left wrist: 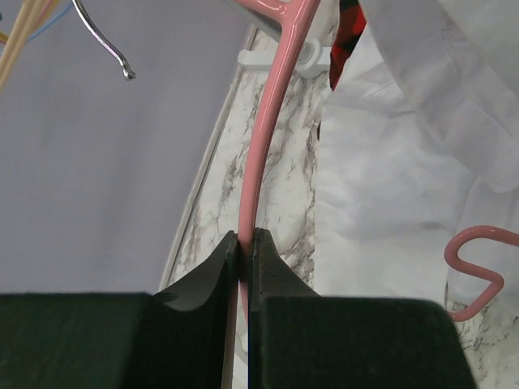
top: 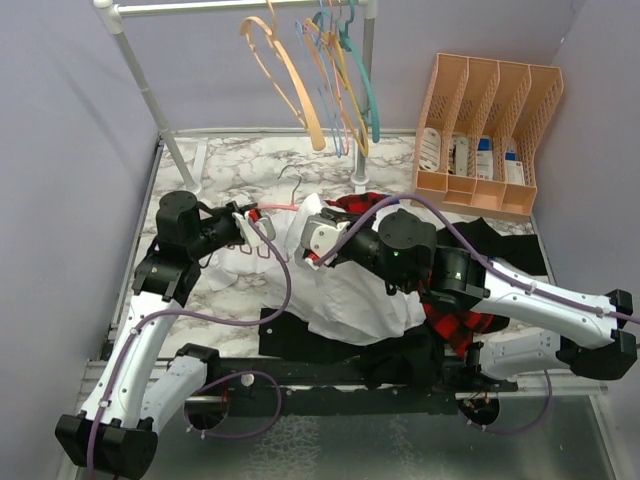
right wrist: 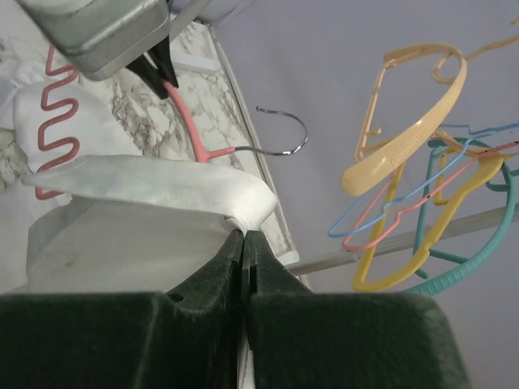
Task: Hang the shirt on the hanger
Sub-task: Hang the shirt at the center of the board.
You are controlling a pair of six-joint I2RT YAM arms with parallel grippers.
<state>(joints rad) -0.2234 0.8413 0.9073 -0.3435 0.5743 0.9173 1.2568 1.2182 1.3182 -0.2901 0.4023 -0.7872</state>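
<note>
Left end effector (left wrist: 242, 241) clamped narrow on one arm of the pink hanger (left wrist: 261, 146), jaws pressed against the thin rod. Hanger sits at the far-left edge of the white shirt (top: 345, 290). Right end effector (right wrist: 243, 241) pinched closed on a fold of the shirt, near the hanger's neck. Shirt bunched mid-worktop (top: 240, 160), overlapping red plaid garment (top: 455, 325) and black cloth (top: 300, 342).

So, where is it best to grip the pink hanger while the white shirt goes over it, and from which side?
Probably the smooth thin arm of the hanger near its hook, coming from the side away from the shirt, as the left claw does. The wavy part lies at the fabric and should stay free.
</note>
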